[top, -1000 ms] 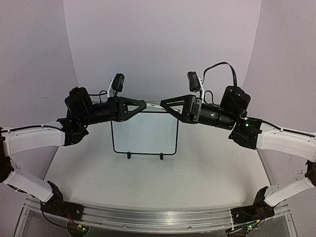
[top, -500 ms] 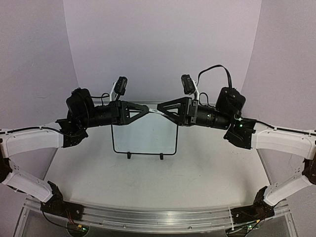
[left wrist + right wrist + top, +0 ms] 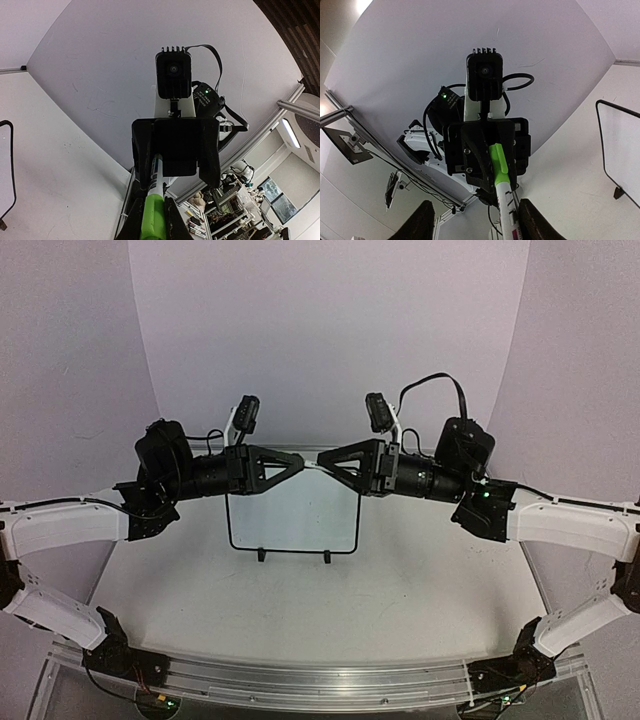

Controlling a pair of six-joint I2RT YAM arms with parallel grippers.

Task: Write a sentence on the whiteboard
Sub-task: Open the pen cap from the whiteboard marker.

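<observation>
The whiteboard stands upright on two black feet at the table's middle, its face blank; no green sentence shows on it. Its frame edge also shows in the right wrist view and the left wrist view. A marker hangs in the air above the board's top edge, between both grippers. My left gripper is shut on the marker's green cap. My right gripper is open, its fingers spread wide on either side of the white barrel, which lies nearer the right finger.
Both arms reach in from the sides and meet tip to tip over the board. A curved white backdrop closes the back and sides. A metal rail runs along the near edge.
The two grippers have drawn closer together above the board; my right gripper moved left over the marker's barrel, and my left gripper shifted slightly right.
</observation>
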